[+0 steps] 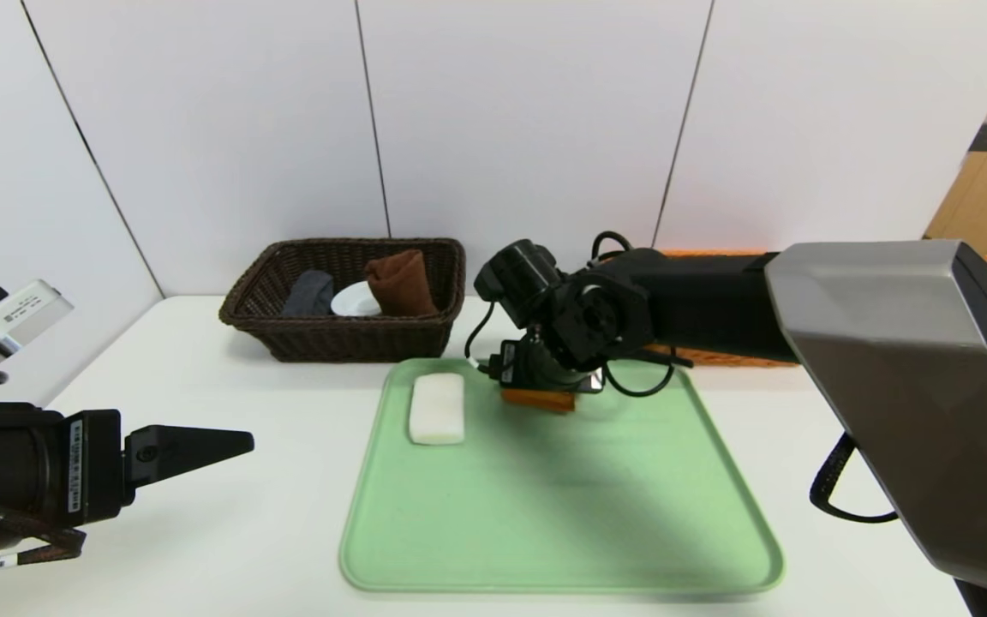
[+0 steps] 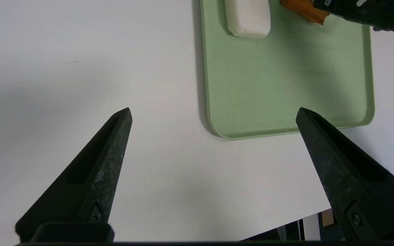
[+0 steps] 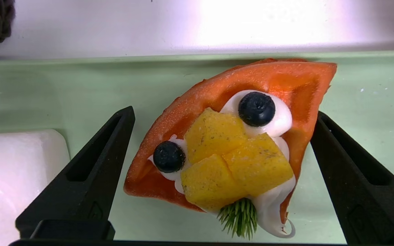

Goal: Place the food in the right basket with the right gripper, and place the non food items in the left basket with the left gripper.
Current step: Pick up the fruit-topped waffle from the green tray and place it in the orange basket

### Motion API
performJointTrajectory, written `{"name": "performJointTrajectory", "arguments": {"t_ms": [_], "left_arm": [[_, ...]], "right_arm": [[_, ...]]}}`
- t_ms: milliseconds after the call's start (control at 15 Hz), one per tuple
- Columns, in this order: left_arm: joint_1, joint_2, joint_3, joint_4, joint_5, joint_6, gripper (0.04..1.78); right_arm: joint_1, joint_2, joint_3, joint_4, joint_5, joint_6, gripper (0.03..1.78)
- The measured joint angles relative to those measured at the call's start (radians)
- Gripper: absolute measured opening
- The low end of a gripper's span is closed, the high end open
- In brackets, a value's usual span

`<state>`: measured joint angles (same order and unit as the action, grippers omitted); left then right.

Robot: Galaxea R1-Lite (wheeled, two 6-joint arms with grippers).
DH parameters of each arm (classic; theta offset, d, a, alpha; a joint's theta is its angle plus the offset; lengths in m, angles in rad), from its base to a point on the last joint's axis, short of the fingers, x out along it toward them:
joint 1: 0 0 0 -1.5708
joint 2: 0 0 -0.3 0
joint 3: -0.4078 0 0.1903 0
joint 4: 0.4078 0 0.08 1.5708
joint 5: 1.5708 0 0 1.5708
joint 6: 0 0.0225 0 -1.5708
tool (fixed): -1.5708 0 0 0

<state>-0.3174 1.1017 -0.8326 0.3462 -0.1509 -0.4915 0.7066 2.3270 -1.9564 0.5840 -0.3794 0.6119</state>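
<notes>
Waffle (image 3: 231,136) sits between spread right gripper (image 3: 222,119) fingers; soap bar (image 1: 437,408) beside; left gripper (image 2: 214,114) spread.

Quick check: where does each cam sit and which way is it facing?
Head: up on the torso, looking forward and down at green tray; both arms show.
Left wrist: above the table, facing the tray's corner; open left claw.
Right wrist: low over toy waffle; open right claw straddles it.
Shared by all: white bar.

Orange waffle (image 3: 231,136), white bar (image 1: 437,408), pale green tray (image 1: 562,514).
</notes>
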Motion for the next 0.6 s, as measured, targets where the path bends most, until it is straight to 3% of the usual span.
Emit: {"name": "performJointTrajectory", "arguments": {"t_ms": [267, 467, 600], "left_arm": [[0.0, 0.001, 0.001, -0.001, 0.0, 0.0, 1.69], [0.001, 0.002, 0.001, -0.014, 0.0, -0.001, 1.69], [0.001, 0.002, 0.001, -0.014, 0.0, -0.001, 1.69]], "right_arm": [[0.0, 0.003, 0.0, 0.004, -0.001, -0.001, 1.69], [0.0, 0.001, 0.0, 0.008, 0.0, 0.001, 1.19], [0.0, -0.001, 0.0, 0.01, 0.002, 0.001, 1.03]]}}
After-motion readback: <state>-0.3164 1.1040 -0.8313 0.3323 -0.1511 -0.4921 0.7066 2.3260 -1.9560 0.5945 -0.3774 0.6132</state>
